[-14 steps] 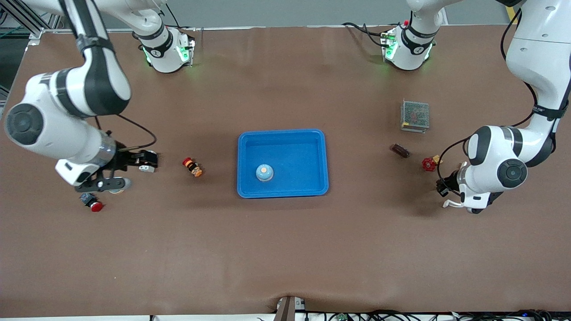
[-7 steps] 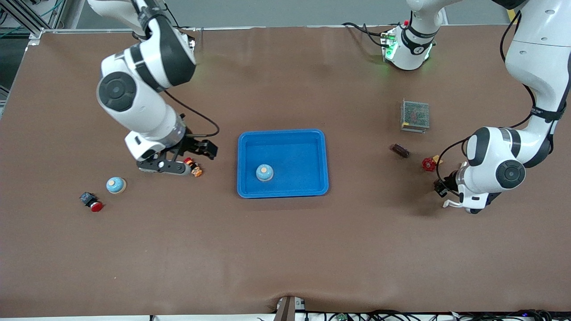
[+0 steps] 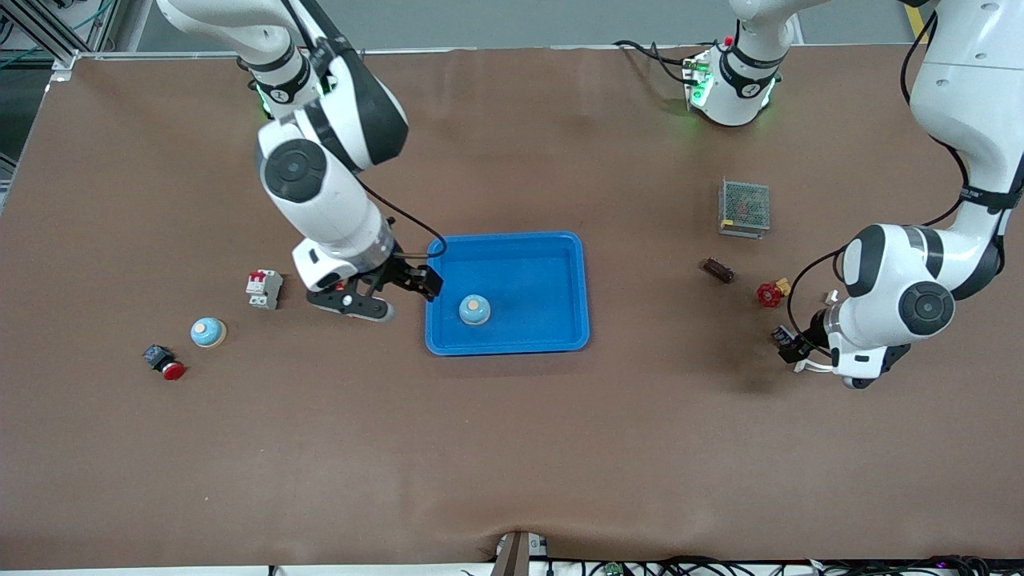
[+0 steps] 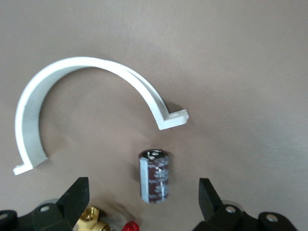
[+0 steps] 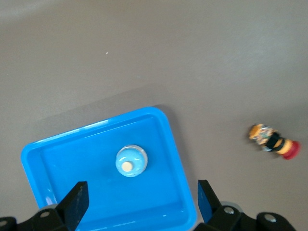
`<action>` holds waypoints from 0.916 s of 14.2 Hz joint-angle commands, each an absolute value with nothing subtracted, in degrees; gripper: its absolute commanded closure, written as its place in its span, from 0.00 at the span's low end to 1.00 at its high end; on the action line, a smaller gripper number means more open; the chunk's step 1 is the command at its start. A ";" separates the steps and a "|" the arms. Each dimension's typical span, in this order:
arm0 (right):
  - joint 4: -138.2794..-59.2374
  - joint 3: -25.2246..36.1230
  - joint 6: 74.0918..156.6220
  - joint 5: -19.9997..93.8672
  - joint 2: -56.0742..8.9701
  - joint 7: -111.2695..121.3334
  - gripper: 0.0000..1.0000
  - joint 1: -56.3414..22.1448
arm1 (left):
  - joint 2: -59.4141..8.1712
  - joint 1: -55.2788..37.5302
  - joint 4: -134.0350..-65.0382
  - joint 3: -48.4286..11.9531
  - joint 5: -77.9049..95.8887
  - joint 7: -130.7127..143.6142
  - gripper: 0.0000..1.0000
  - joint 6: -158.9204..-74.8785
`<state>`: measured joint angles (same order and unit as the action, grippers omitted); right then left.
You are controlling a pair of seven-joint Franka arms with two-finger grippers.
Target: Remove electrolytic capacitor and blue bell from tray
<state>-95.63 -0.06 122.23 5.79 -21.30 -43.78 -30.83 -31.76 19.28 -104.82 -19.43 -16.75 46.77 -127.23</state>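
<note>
Right gripper (image 3: 404, 290) hung open over the edge of the shallow bright blue plastic tray (image 3: 560, 248), where a round blue bell (image 3: 474, 310) sat. Left gripper (image 4: 142, 199) stood open over a small dark cylindrical electrolytic capacitor (image 4: 154, 176) lying on the brown table (image 3: 512, 448).

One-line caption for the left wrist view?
Open left gripper above an electrolytic capacitor lying on the brown table beside a white curved clip.

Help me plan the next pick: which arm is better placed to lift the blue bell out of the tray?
Right. The right gripper hangs open at the tray's rim, beside the blue bell. The left gripper is open over the electrolytic capacitor, well apart from the tray.
</note>
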 commanded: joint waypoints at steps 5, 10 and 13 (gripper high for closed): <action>-88.94 0.70 124.00 5.80 -32.77 -47.90 0.00 -35.50 | -26.28 19.51 -99.33 -25.04 -17.14 46.76 0.00 -116.91; -89.38 0.70 128.22 5.80 -38.22 -47.55 0.00 -36.65 | -21.72 19.69 -95.54 -27.68 -17.23 42.65 0.00 -110.22; -89.38 0.70 129.28 5.89 -40.25 -47.64 0.00 -37.96 | -17.33 19.95 -94.92 -27.69 -17.05 36.85 0.00 -108.64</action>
<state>-90.93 0.00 129.13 5.72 -38.91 -47.28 -36.32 -21.04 19.30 -94.52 -27.34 -16.75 40.77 -110.61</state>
